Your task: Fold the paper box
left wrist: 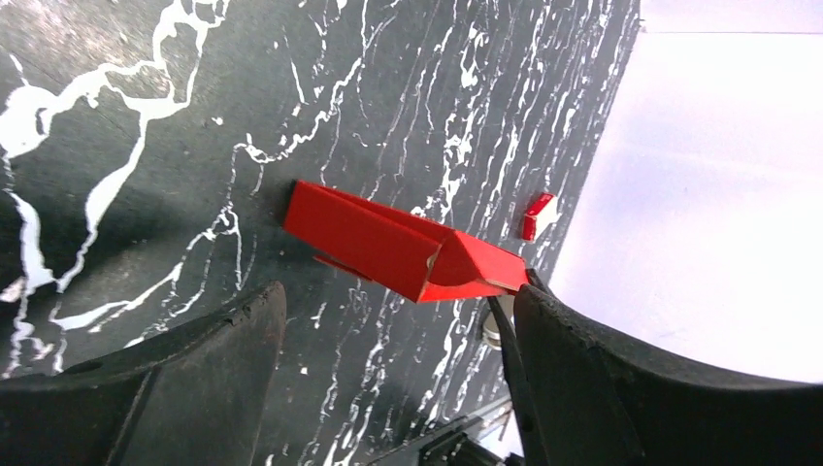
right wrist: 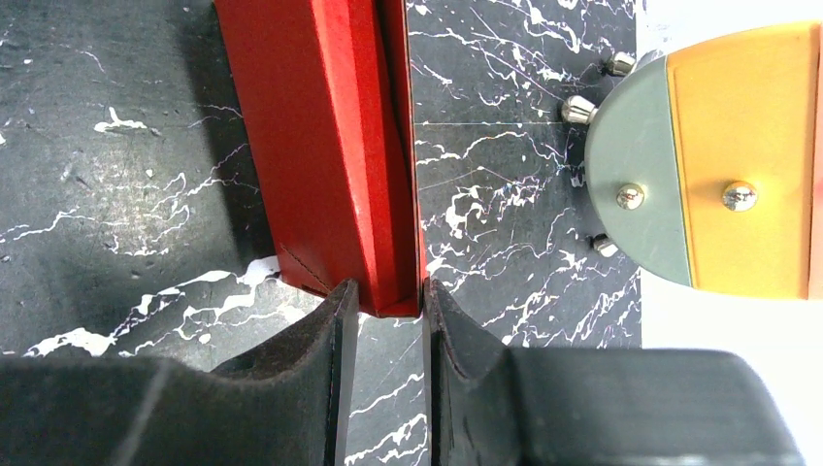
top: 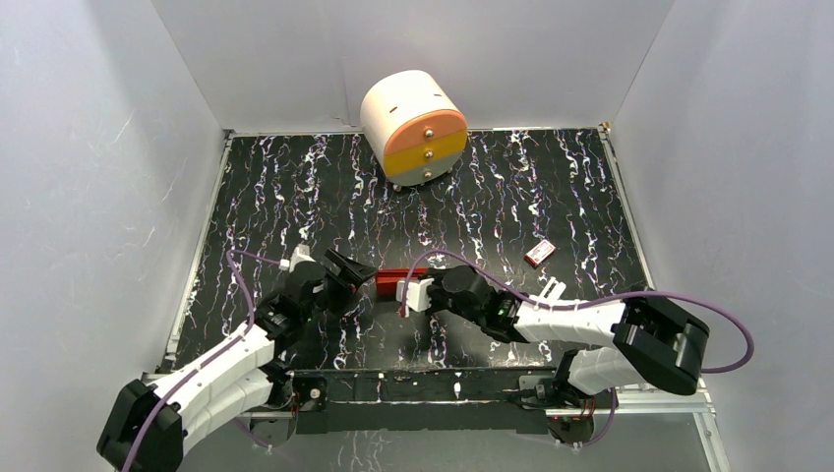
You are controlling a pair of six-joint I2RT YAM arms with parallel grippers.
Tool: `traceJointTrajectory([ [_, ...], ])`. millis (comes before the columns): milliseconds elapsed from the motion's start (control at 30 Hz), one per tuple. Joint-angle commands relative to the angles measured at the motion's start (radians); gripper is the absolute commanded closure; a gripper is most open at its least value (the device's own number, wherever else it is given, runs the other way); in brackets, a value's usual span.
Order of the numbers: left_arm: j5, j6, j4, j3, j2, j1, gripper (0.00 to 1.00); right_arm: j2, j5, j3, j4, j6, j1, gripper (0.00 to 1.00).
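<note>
In the middle of the bench [top: 295, 197], there's the red paper box [top: 396, 278], folded into a long narrow shape held up above the dark marbled top. The right fingers [right wrist: 325, 335] are nearly closed and pinch one end of it between them. The left fingers [left wrist: 218, 349] stand wide apart at the other end, gripping nothing. Back by the wall sits the round drawer unit [top: 413, 126], and a small packet [top: 540, 253] lies off to the right.
</note>
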Motion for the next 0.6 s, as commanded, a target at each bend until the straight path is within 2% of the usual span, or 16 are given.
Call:
traceJointTrajectory([
  [0, 0.027, -0.105, 0.073, 0.023, 0.014, 0.011, 0.18, 0.034, 0.001, 0.023, -0.064, 0.047, 0.007, 0.71],
  [233, 0.029, -0.142, 0.09, 0.05, 0.112, 0.026, 0.23, 0.048, 0.001, 0.034, -0.065, 0.052, 0.007, 0.71],
  [567, 0.062, -0.158, 0.152, 0.049, 0.185, 0.035, 0.41, 0.059, 0.007, 0.045, -0.068, 0.06, 0.009, 0.72],
])
